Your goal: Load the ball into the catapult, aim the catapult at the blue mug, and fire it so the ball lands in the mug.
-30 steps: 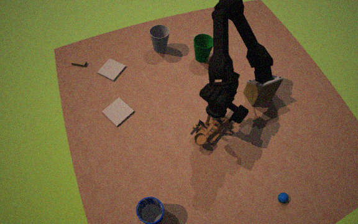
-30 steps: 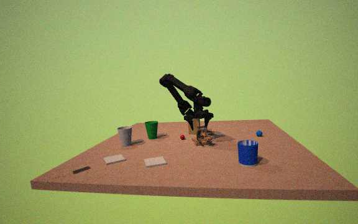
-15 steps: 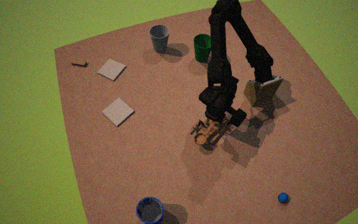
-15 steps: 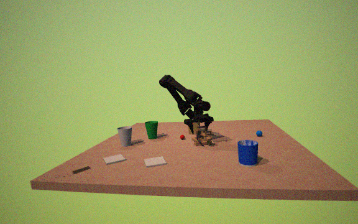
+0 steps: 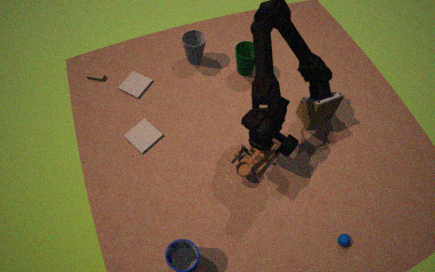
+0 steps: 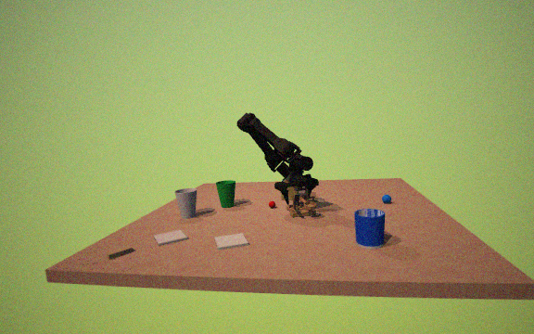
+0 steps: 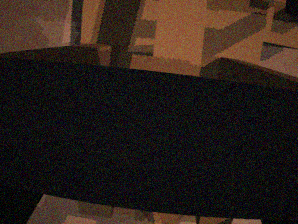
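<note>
The brown catapult (image 5: 258, 160) (image 6: 300, 210) stands mid-table, its round cup toward the front in the top view. My gripper (image 5: 269, 146) (image 6: 298, 197) is open and low over the catapult's rear part, with nothing seen held; whether it touches is unclear. In the wrist view, a wide dark shape hides the fingertips, with catapult beams (image 7: 177, 30) above it. The blue mug (image 5: 182, 255) (image 6: 370, 228) stands upright, well apart from the catapult. A red ball (image 6: 272, 204) lies on the table beside the catapult; the arm hides it in the top view. A blue ball (image 5: 343, 240) (image 6: 387, 199) lies farther off.
A green cup (image 5: 245, 58) (image 6: 226, 194) and a grey cup (image 5: 194, 47) (image 6: 186, 203) stand upright. Two pale flat tiles (image 5: 136, 84) (image 5: 143, 136) and a small dark bar (image 5: 97, 78) (image 6: 121, 253) lie on the table. Tan panels (image 5: 306, 113) stand near the arm's base.
</note>
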You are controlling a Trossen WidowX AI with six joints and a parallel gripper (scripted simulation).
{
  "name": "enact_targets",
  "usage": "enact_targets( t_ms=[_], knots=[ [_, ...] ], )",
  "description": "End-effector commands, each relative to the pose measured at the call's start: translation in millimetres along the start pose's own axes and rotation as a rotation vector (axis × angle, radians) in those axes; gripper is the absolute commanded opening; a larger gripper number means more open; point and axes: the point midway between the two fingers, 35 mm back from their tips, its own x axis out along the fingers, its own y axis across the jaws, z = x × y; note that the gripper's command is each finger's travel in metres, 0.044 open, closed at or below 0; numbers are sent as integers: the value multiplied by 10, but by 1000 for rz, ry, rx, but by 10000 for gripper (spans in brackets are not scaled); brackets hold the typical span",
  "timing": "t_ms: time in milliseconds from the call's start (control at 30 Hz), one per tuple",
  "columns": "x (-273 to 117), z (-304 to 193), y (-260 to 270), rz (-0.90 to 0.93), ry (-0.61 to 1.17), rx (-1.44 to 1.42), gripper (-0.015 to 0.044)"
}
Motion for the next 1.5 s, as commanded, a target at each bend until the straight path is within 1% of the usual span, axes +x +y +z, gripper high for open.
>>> enact_targets(
  t_ms=[0, 300, 500, 567, 633, 700, 833, 1467],
  knots=[
    [-3, 2, -1, 0, 0, 1, 387],
    [-3, 2, -1, 0, 0, 1, 151],
    [-3, 2, -1, 0, 0, 1, 111],
    [-111, 12, 2, 2, -1, 0, 59],
    [-391, 13, 9, 4, -1, -1, 6],
    [-505, 3, 10, 4, 0, -1, 0],
    [-508, 30, 19, 4, -1, -24, 0],
    [-538, 741, 277, 1, -3, -656, 0]
  ],
)
